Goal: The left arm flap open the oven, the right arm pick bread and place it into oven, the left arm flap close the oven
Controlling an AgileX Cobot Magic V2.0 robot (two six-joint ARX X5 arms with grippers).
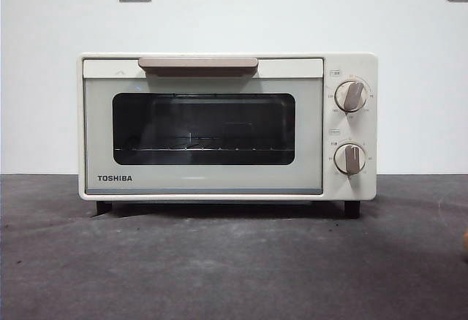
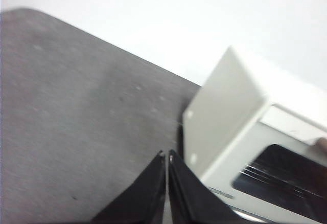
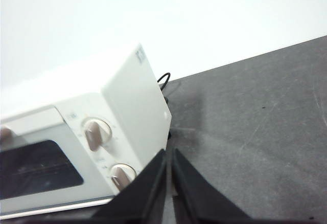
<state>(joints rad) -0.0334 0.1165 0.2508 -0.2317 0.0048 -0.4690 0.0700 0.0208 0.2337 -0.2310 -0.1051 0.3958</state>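
Your cream-white boxy toaster oven [image 1: 227, 126] stands shut on the dark grey table [image 1: 219, 269], so nothing is begun; no bread shows. Both the left claw [image 2: 167, 156] and right claw [image 3: 169, 154] are pinched narrow, empty. You'd first bring the left to the tan bar handle [image 1: 197, 65].

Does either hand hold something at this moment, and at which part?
Nothing is held. The left hand and the right hand are both shut on nothing, beside the closed oven.

Front view: low, near table height, level, close on the oven [image 1: 227, 126] door, facing the wall. Left wrist view: raised, tilted down, oven's side panel at 3 o'clock. Right wrist view: raised, tilted down, knob end at 9 o'clock. All views share the oven and the table [image 1: 234, 269].
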